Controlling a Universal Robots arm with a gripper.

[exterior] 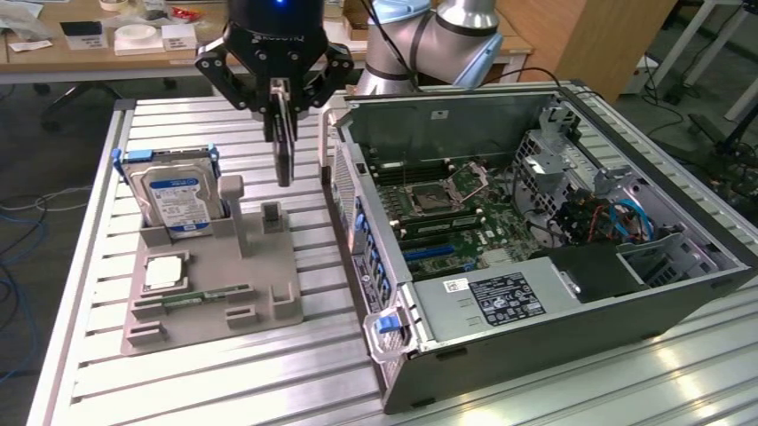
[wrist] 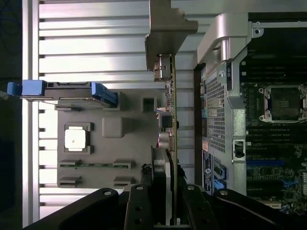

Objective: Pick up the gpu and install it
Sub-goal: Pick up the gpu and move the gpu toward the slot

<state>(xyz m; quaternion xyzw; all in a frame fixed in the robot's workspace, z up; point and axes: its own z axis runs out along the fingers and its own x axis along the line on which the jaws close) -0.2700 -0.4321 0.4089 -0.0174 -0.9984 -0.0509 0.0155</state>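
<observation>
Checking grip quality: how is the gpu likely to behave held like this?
The gpu hangs straight from the gripper, so it is probably stiff. Gripped at one end only, it may swing or twist. Its exposed components look fragile against knocks.

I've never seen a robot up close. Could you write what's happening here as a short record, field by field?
claw: shut on the gpu
gpu: held edge-on, hanging in the air above the grey holder
grey holder: on the slatted table, beside the computer case
hard drive: standing upright in the holder
processor chip: lying flat in the holder
memory stick: lying in the holder
computer case: open, motherboard showing
</observation>
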